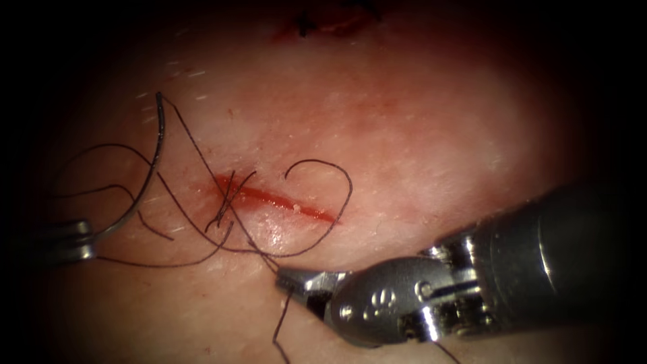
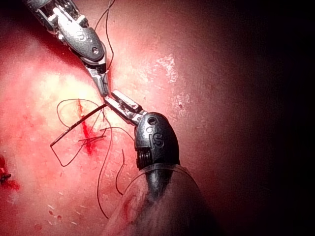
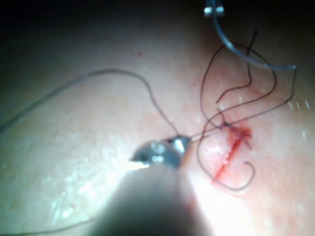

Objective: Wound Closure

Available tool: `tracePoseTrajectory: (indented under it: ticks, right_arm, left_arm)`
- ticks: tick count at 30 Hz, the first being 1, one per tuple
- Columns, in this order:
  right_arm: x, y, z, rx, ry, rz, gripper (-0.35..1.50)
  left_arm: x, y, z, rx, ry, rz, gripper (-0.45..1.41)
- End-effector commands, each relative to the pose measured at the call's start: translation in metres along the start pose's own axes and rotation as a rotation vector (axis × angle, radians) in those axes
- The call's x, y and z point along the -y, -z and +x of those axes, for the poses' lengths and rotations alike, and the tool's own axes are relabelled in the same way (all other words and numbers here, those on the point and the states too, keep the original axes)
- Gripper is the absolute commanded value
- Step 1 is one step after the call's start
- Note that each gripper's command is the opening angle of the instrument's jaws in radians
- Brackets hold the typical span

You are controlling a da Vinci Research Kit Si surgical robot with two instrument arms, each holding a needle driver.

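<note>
— Left tool point(image 1: 84, 239)? Clamped on the needle point(image 1: 149, 168) near one end, off the tissue point(image 1: 431, 135), left of the cut point(image 1: 276, 199).
— Right tool point(image 1: 296, 280)? Closed on thread point(image 1: 337, 202) just below the cut (bare tissue beyond, rightward).

"S" on left tool point(image 2: 156, 140)

— What's everything resting on?
— The tissue point(image 1: 418, 135), pale, with a short red cut point(image 1: 276, 199) across it.
— And lying on it?
— Dark thread point(image 1: 323, 202), looped loosely over and around the cut, plus smears of red fluid point(image 1: 330, 23).
</note>
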State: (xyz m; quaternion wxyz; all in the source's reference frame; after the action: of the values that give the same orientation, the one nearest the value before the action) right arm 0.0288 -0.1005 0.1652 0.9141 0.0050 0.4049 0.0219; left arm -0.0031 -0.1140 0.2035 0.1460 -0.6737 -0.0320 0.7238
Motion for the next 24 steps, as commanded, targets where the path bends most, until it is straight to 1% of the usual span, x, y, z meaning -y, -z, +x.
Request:
tracePoseTrajectory:
  ticks: [1, 2, 3, 4, 6, 7, 9, 15, 24]
  right_arm:
    - [0.0015, -0.0005, 0.0005, 0.001, -0.024, 0.001, -0.05]
    - [0.0015, -0.0006, 0.0005, 0.002, -0.03, -0.006, 0.21]
    - [0.0015, -0.0005, 0.0005, 0.001, -0.029, -0.006, -0.05]
    - [0.0017, -0.0002, 0.0004, -0.001, -0.026, -0.002, -0.35]
    - [0.0021, 0.0004, 0.0007, 0.046, -0.007, 0.036, -0.35]
    - [0.0022, 0.0006, 0.0008, 0.049, 0.0, 0.042, -0.35]
    - [0.0024, 0.0013, 0.001, 0.03, 0.001, 0.034, -0.35]
    - [0.003, 0.0036, 0.0012, 0.033, 0.002, 0.017, -0.35]
    - [0.0029, 0.0052, 0.0015, 0.012, -0.004, -0.007, -0.35]
  left_arm:
    - [-0.0016, -0.0009, -0.0001, -0.003, 0.008, 0.0, -0.45]
    - [-0.0016, -0.0009, -0.0001, -0.003, 0.008, 0.0, -0.45]
    - [-0.0016, -0.0009, -0.0001, -0.003, 0.008, 0.0, -0.45]
    - [-0.0016, -0.0009, -0.0001, -0.003, 0.008, 0.0, -0.45]
    - [-0.0016, -0.0009, -0.0001, -0.003, 0.008, -0.001, -0.45]
    - [-0.0016, -0.0008, -0.0001, -0.003, 0.008, -0.001, -0.45]
    - [-0.0016, -0.0008, -0.0001, -0.003, 0.008, -0.001, -0.45]
    - [-0.0017, -0.0009, -0.0001, -0.003, 0.008, 0.0, -0.45]
    - [-0.0021, -0.0011, 0.0002, -0.002, 0.008, 0.002, -0.45]
